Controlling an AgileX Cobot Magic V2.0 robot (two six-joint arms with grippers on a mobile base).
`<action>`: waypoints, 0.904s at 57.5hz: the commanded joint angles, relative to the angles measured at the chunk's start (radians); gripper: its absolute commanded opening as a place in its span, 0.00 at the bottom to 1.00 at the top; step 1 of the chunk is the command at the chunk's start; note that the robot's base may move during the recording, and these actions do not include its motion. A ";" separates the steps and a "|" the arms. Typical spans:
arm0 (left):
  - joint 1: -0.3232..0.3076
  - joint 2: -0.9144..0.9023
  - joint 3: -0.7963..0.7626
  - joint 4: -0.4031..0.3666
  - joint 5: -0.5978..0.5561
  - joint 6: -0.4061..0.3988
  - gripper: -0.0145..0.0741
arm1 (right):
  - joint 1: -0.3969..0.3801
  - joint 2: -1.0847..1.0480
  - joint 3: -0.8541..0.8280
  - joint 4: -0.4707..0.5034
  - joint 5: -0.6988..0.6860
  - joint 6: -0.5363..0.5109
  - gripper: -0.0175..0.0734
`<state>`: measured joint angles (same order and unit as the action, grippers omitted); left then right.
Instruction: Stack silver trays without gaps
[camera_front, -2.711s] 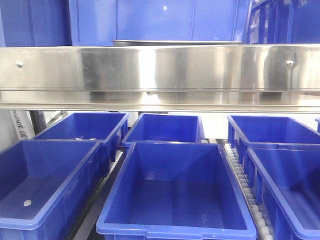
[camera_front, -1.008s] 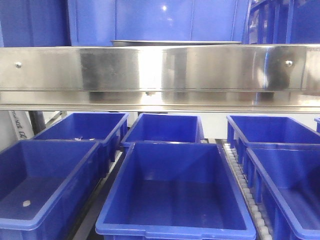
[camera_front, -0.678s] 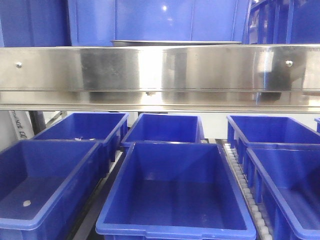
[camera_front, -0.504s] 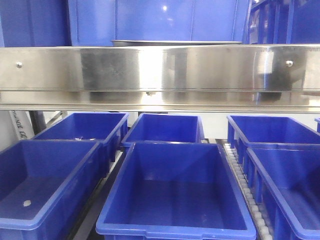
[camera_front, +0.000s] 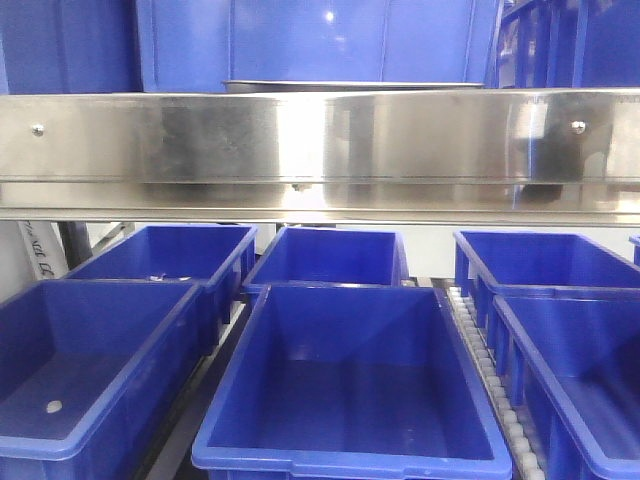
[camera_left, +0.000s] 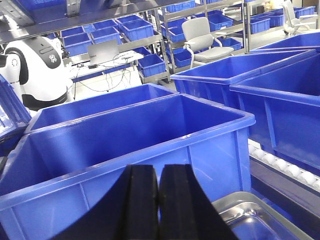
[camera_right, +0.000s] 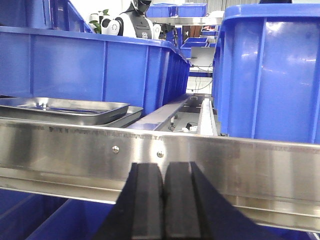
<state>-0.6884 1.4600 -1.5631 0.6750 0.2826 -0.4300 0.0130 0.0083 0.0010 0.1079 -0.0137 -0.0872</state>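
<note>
Steel beam (camera_front: 320, 150) spans the front view, with blue bins (camera_front: 350, 380) in rows below and another bin (camera_front: 310, 40) above it. Silver trays (camera_right: 65, 107) lie on the shelf just behind the beam, one nested in another, beside a bin wall (camera_right: 90, 70). A tray corner (camera_left: 255, 220) shows under the left gripper (camera_left: 158, 200), whose fingers are pressed together, empty. The right gripper (camera_right: 163, 200) is likewise closed on nothing, before the beam.
</note>
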 joint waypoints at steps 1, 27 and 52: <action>-0.003 -0.010 0.002 0.002 -0.015 -0.001 0.16 | -0.005 -0.008 -0.001 -0.010 -0.025 -0.009 0.11; -0.003 -0.010 0.002 0.002 -0.015 -0.001 0.16 | -0.005 -0.008 -0.001 -0.010 -0.025 -0.009 0.11; -0.003 -0.010 0.002 0.013 -0.019 -0.001 0.16 | -0.005 -0.008 -0.001 -0.010 -0.025 -0.009 0.11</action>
<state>-0.6884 1.4600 -1.5631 0.6793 0.2826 -0.4300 0.0130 0.0083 0.0010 0.1079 -0.0137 -0.0872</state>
